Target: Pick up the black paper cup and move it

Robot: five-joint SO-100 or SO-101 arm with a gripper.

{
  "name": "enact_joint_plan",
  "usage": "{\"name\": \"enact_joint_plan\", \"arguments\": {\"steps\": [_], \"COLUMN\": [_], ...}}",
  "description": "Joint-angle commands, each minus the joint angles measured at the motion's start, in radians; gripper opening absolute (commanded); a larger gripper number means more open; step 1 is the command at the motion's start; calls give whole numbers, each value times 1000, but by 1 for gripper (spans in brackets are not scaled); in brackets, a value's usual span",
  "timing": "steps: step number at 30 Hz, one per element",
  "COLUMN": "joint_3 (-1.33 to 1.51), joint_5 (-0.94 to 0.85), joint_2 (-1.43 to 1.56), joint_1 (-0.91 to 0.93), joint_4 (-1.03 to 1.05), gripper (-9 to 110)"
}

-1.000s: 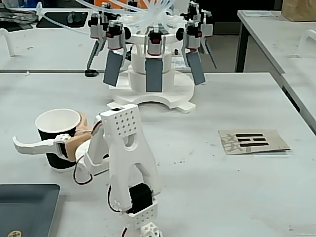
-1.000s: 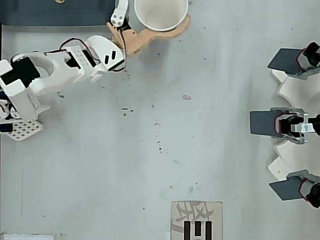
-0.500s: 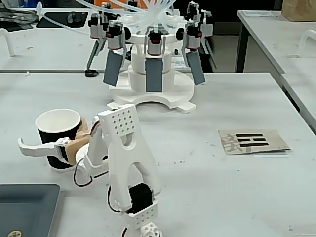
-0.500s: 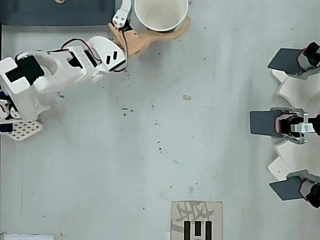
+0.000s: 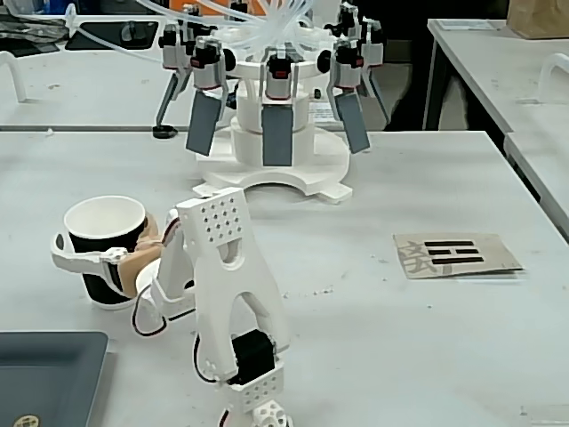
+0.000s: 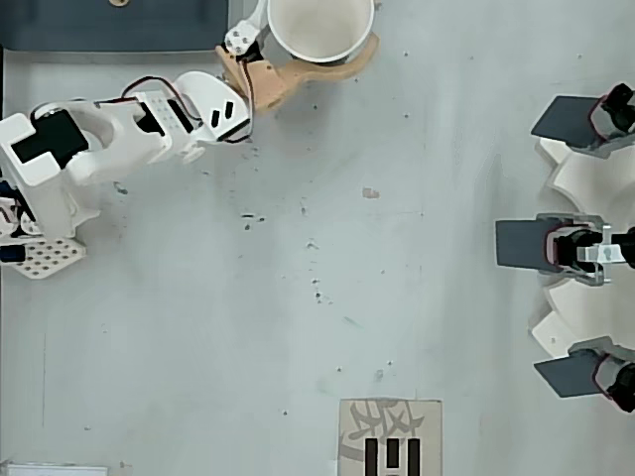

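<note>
Fixed view first — what's at the left?

— Black paper cup [image 5: 107, 240], upright, white inside showing, standing on the pale tabletop [image 5: 373, 320] near its left side. The tool [image 5: 76, 258] is wrapped round it: a white finger [image 5: 84, 261] crosses the front of the cup wall, a tan finger sits behind to the right.

— Pinching, or only around it?

— Both fingers lie against the cup wall, so pinching the cup. Cup base looks to rest on the tabletop; cannot tell for certain.

— Overhead view?

— Cup rim [image 6: 320, 28] at the top edge, partly cut off. Tan finger [image 6: 342, 65] curves under the rim; the white one [image 6: 243, 35] sits at the rim's left. Arm [image 6: 119, 129] stretches from the left side toward it.

— Anything else?

— A dark tray [image 5: 49, 374] at lower left in the fixed view, just beside the arm's base. A cardboard piece with black bars [image 5: 455, 254] lies well apart to the right. A white stand with grey paddles [image 5: 276, 133] sits at the far side of the tabletop.
</note>
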Motion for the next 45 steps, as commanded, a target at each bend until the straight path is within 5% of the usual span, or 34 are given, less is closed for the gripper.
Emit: {"name": "enact_joint_plan", "arguments": {"steps": [1, 14, 45], "joint_3": [-48, -32, 446], "joint_5": [8, 11, -6], "joint_2": [12, 41, 448], "joint_1": [-11, -9, 127], "joint_4": [3, -9, -222], "gripper": [22, 9, 7]}}
